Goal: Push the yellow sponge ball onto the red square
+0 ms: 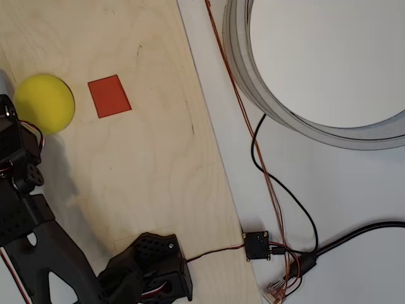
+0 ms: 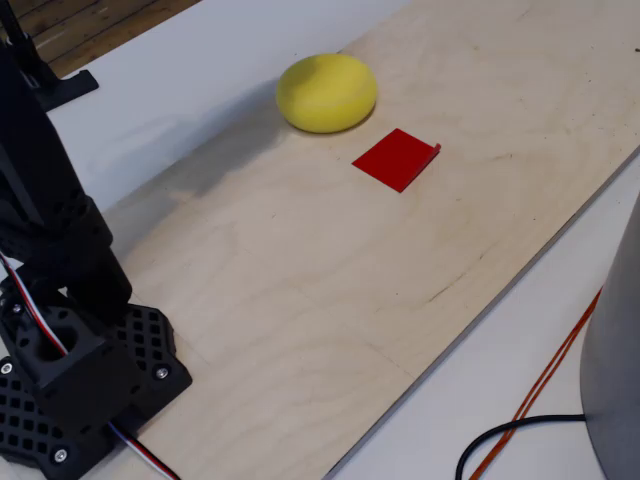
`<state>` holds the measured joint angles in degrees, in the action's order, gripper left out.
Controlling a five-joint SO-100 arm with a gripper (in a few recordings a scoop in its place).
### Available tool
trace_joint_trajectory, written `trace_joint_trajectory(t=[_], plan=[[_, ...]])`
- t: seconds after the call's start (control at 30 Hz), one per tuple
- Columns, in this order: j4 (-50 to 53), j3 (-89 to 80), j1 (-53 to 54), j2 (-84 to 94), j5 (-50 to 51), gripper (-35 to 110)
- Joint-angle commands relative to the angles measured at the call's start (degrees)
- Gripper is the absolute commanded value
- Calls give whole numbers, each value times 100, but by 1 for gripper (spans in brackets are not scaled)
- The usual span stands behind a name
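Nearest the lens in the fixed view stands the black, lattice-printed plastic base of the arm (image 2: 85, 385), bolted at the near-left corner of the pale plywood board (image 2: 330, 300), with red, white and black servo leads trailing from it. From the base the black arm (image 1: 22, 209) rises along the left edge of the overhead view. Its upper end reaches the picture's border beside the ball, and I cannot make out the fingertips there, so whether the jaws are open or closed cannot be told.

Resting on the board is the bright yellow, round, matte foam sponge ball (image 1: 44, 103), just above the arm's uppermost visible links in the overhead view and very near them; contact is not clear. Right of the ball lies the small, flat, slightly tilted orange-red square patch (image 1: 109, 96), close to it but with a strip of bare wood between, so the ball is not yet on it.

By my reading, the approach is the step in hand and the push has not begun. The next move likely calls for getting the jaws behind the ball, on the side away from the patch, then a short, gentle sweep toward the patch, since the foam ball may roll past it.
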<state>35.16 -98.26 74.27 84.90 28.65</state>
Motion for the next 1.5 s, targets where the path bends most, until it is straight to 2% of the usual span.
trace_joint_trajectory(t=[0.0, 0.33, 0.73, 0.93, 1.47], plan=[[-132, 360, 53, -149, 44, 20], [-185, 747, 132, -765, 26, 20], [-712, 703, 316, -1266, -176, 20], [-1494, 97, 360, -1283, -176, 20], [-2795, -1512, 431, -773, -193, 19]])
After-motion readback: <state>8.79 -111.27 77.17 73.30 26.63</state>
